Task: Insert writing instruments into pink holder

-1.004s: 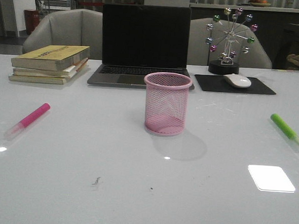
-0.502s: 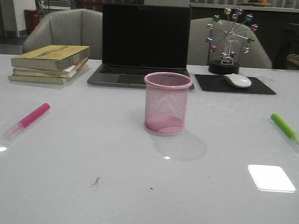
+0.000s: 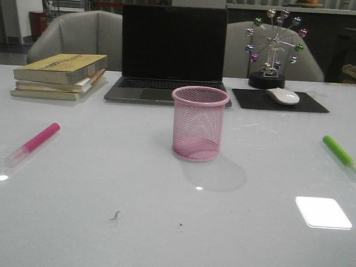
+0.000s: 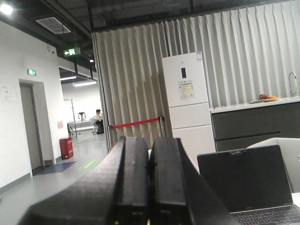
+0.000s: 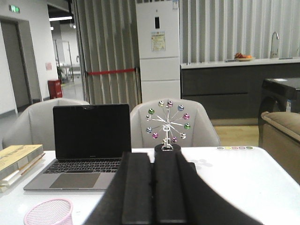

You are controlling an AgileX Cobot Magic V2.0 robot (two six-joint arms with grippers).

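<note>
The pink holder stands upright and empty in the middle of the table; its rim also shows in the right wrist view. A pink marker lies flat on the table's left side. On the right side lies the green marker. Neither arm appears in the front view. My left gripper is shut with nothing between its fingers and points out over the room, away from both markers. My right gripper is also shut and empty, raised high on the near side of the holder, to its right.
A black laptop sits open behind the holder. A stack of books lies at the back left. At the back right are a mouse on a black pad and a ball-wheel ornament. Chairs stand beyond the table.
</note>
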